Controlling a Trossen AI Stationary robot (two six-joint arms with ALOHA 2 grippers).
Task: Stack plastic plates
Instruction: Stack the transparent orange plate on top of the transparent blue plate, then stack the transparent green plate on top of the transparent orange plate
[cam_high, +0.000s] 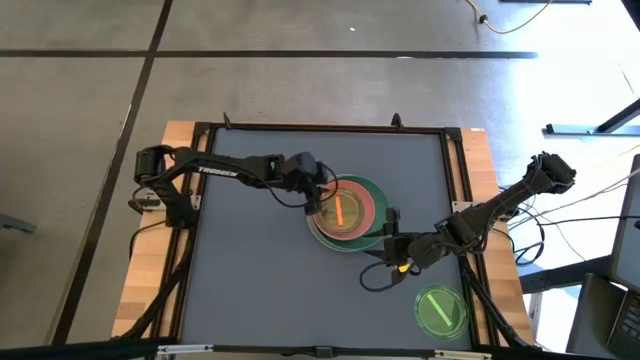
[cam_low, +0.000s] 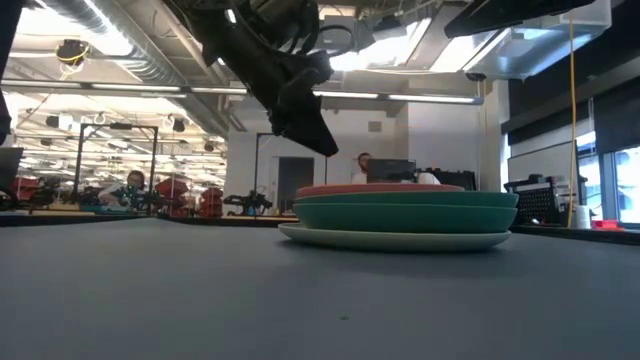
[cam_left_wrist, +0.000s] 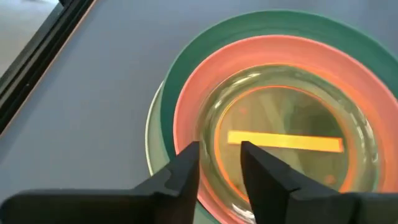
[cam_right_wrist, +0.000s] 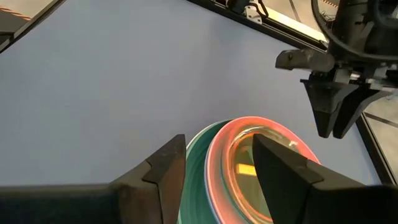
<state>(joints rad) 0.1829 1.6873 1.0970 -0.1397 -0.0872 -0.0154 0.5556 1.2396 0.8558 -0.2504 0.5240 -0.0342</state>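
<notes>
A stack of plates (cam_high: 347, 212) sits mid-table: a cream-white plate (cam_low: 400, 239) on the mat, a green one (cam_low: 405, 214) on it, a pink one (cam_left_wrist: 193, 93) above, and a small translucent plate with an orange bar (cam_left_wrist: 286, 142) under it on top. My left gripper (cam_left_wrist: 219, 155) hangs open with a narrow gap above the stack's left edge, clear of it in the low view (cam_low: 318, 140). My right gripper (cam_right_wrist: 217, 155) is partly open, above the stack's near-right edge (cam_high: 390, 228). A lime green plate (cam_high: 440, 308) lies alone by the near right corner.
The grey mat (cam_high: 260, 260) is framed by a black rail (cam_high: 320, 127) on a wooden table. Bare mat lies left of and in front of the stack. Beyond the far edge, people sit at desks (cam_low: 365, 165) in the room.
</notes>
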